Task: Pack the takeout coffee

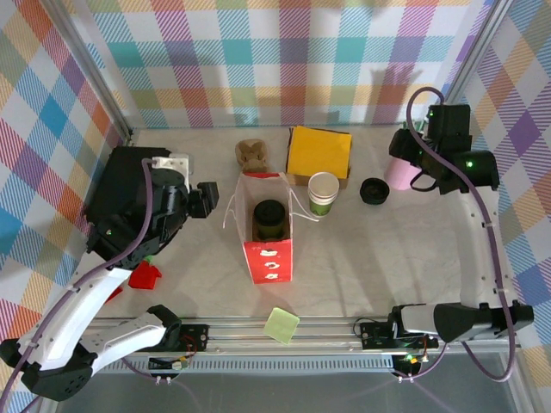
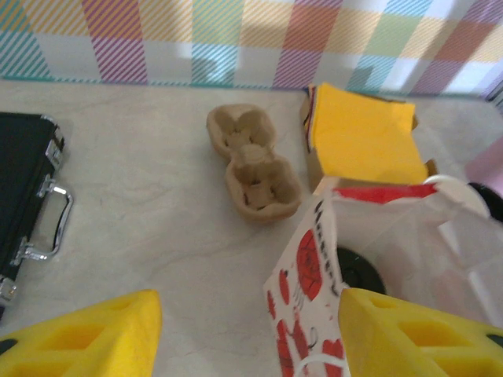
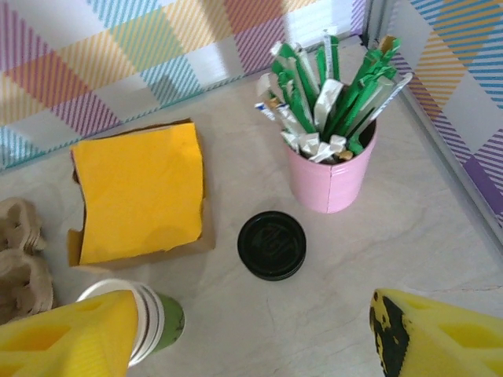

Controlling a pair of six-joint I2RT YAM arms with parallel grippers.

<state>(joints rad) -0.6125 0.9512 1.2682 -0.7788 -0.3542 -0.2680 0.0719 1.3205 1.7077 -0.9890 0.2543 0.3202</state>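
The largest hazard is the red paper bag [image 1: 268, 258]. It is light and soft-walled, standing open at mid-table, and a cup lowered onto its rim or caught in its white handles would likely fold a wall in or tip the whole bag. Next is the stack of paper cups, upright on the table just right of the bag, in front of the yellow napkins [image 1: 318, 152], with the black lid [image 1: 374, 191] to its right. It stands uncovered, so a hard squeeze could buckle the paper and a tilt could topple it. The right gripper [image 3: 251, 345] hangs off to its right, jaws spread wide with nothing between them. The left gripper [image 2: 251, 349], beside the bag, is likewise spread and empty. A careless reach might also knock the lid. The right arm covers part of the pink cup [image 3: 330, 177] in the top view. A yellow finger [image 3: 67, 338] hides part of the stack of cups in the right wrist view. The dark round thing [image 1: 269, 219] inside the bag is too shadowed to name.
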